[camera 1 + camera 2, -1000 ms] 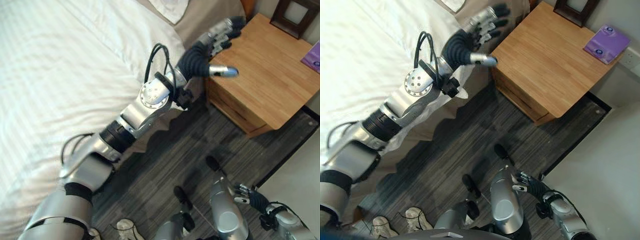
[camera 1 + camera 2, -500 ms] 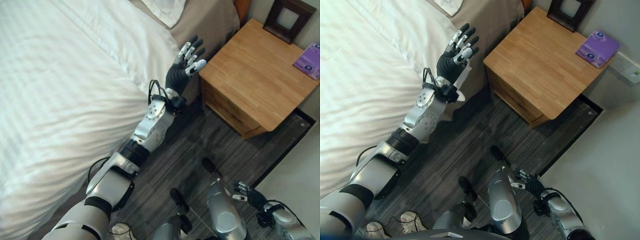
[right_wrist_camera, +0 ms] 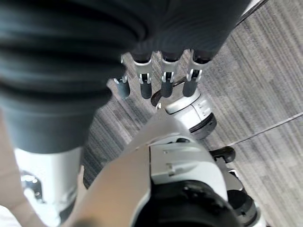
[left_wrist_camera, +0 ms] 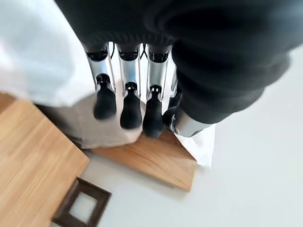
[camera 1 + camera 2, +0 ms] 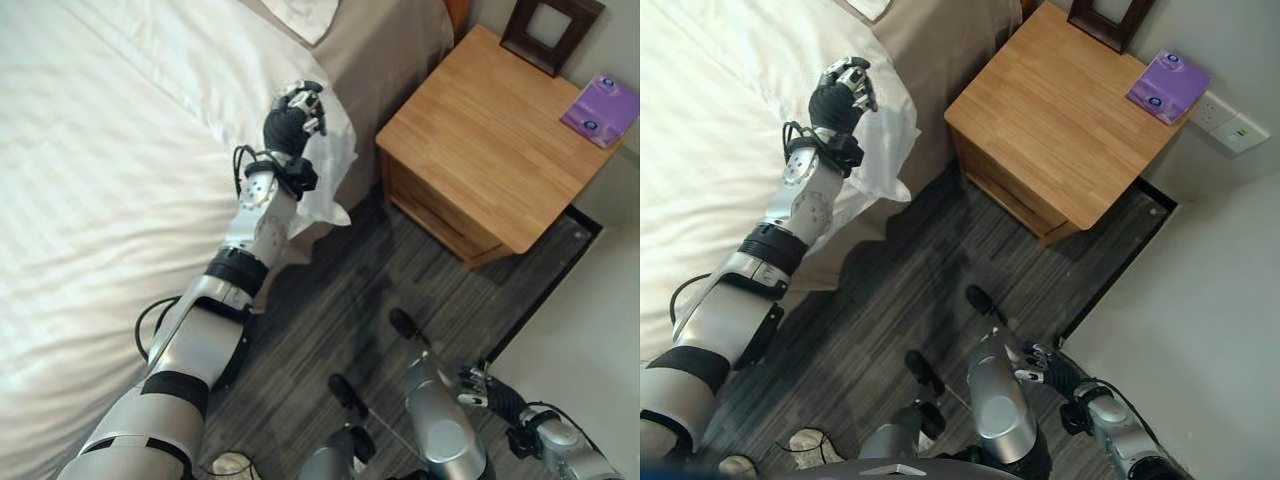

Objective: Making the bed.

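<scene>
Left robot hand (image 5: 293, 112) has swung back from nightstand (image 5: 490, 160) to bed edge, fingers now curled on white duvet (image 5: 120, 150) corner, ready to pull. Right robot hand (image 5: 478, 384) relaxed open, low.

This is a bedroom, and by its plain, tidy fittings it may well be a hotel room. A bed (image 5: 90, 180) made up in white striped linen fills the left side, with a white pillow (image 5: 300, 15) at its far end lying on a tan sheet (image 5: 395, 45). Just right of the bed stands a wooden nightstand (image 5: 1060, 120) with drawer fronts, set against the far wall. On its far edge a dark picture frame (image 5: 540, 35) leans upright, and a small purple packet (image 5: 1167, 85) lies near the corner. A wall socket plate (image 5: 1227, 120) sits just beyond it. Grey striped carpet (image 5: 910, 300) covers the floor, and a pair of pale shoes (image 5: 805, 445) lies near the bed's edge.
</scene>
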